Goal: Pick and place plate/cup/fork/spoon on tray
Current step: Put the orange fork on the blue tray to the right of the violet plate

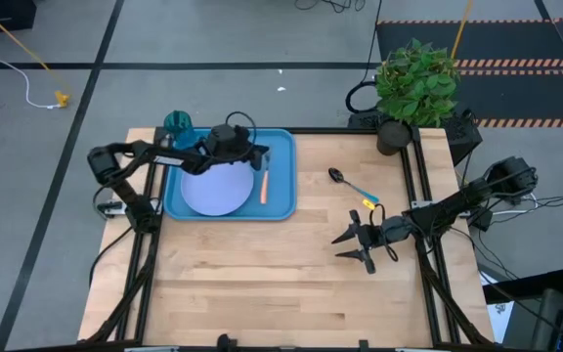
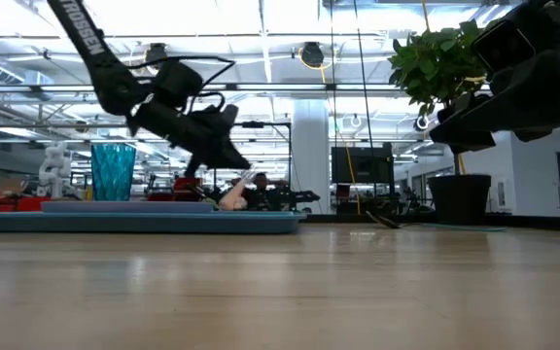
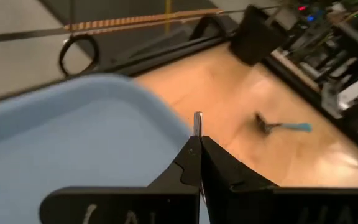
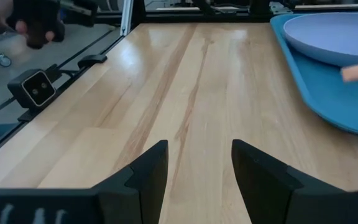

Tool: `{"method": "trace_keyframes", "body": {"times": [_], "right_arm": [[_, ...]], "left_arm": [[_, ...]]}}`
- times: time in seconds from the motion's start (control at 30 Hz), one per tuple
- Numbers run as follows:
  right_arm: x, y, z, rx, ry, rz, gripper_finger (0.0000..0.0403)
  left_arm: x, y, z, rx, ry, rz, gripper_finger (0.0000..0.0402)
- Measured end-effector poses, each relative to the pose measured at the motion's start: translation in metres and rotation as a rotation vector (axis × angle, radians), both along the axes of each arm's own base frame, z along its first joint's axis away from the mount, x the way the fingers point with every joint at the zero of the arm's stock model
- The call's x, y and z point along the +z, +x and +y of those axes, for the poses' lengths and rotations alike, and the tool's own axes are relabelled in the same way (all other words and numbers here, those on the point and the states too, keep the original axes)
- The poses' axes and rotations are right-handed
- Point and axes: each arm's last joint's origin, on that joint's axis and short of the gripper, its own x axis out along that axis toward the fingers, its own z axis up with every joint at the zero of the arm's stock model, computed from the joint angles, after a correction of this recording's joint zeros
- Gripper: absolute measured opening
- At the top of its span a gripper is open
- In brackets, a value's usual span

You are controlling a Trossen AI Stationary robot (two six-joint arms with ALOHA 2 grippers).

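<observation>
Left end effector (image 1: 259,156) clamps fork (image 1: 264,185) over tray (image 1: 280,207).

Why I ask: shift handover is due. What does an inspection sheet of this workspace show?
Surface: wooden table, light planks.
Job's things: plate on the tray; fork over the tray beside the plate; cup upright at the tray's far left corner; spoon on the table, off the tray.
Clutter: potted plant at the far right corner.
Hands: left hand shut on the fork's metal end; right hand open above bare wood.
Cables: white cable with yellow end on the floor.
Surroundings: grey floor, striped tape.
</observation>
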Motion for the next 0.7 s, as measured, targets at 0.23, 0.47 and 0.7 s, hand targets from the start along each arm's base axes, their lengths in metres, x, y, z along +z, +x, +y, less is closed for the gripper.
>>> {"method": "trace_keyframes", "body": {"times": [0.23, 0.47, 0.7], "right_arm": [[0.004, 0.001, 0.0, 0.001, 0.003, -0.043, 0.0171], [0.006, 0.002, 0.0, -0.002, 0.022, -0.056, 0.0171], [0.006, 0.002, 0.0, 0.004, 0.002, -0.061, 0.0171]], "left_arm": [[-0.014, -0.012, -0.008, 0.024, -0.004, -0.032, 0.0], [-0.028, -0.015, -0.01, 0.03, -0.018, -0.03, 0.0001], [-0.039, -0.011, -0.006, 0.041, -0.008, -0.044, 0.0001]]}}
